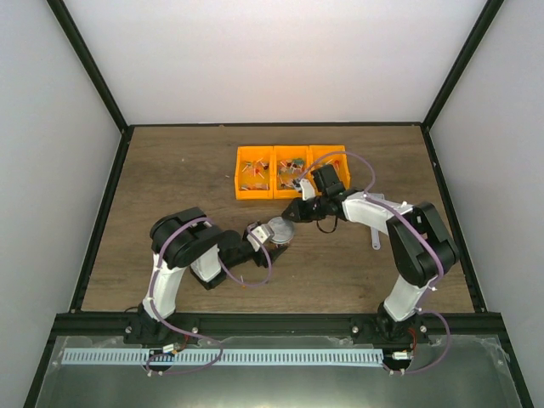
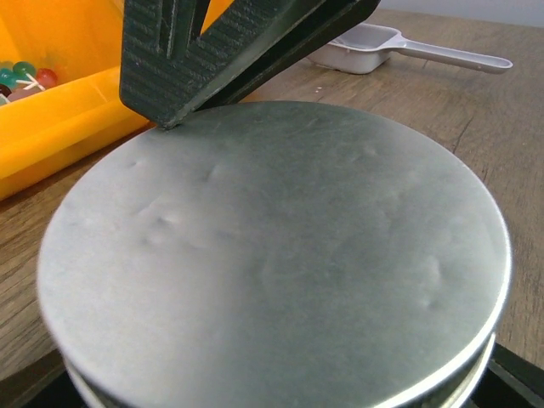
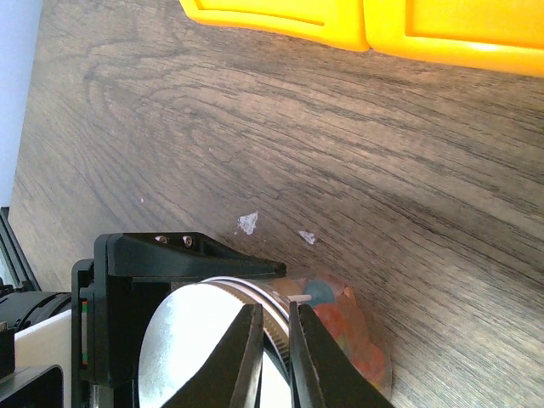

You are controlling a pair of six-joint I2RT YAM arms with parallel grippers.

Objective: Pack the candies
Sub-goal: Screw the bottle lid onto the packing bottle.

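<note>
1. A brown wooden table (image 1: pixel 170 170) with clear grain fills the middle; small pale flecks (image 3: pixel 247 223) lie on it.
2. Plain white walls (image 1: pixel 280 59) close off its far edge and both sides.
3. Black frame posts (image 1: pixel 87 61) follow the wall joins.
4. A black rail (image 1: pixel 280 323) borders the near edge, with a white slotted strip (image 1: pixel 280 357) on a grey metal sheet (image 1: pixel 459 378) beyond it.
5. The light is soft and even.

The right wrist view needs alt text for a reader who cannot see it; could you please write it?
The right gripper pinches the rim of a silver lid on a clear jar of coloured candies. One of the left gripper's fingers presses the jar's side. A wooden table and an orange bin lie behind.
</note>
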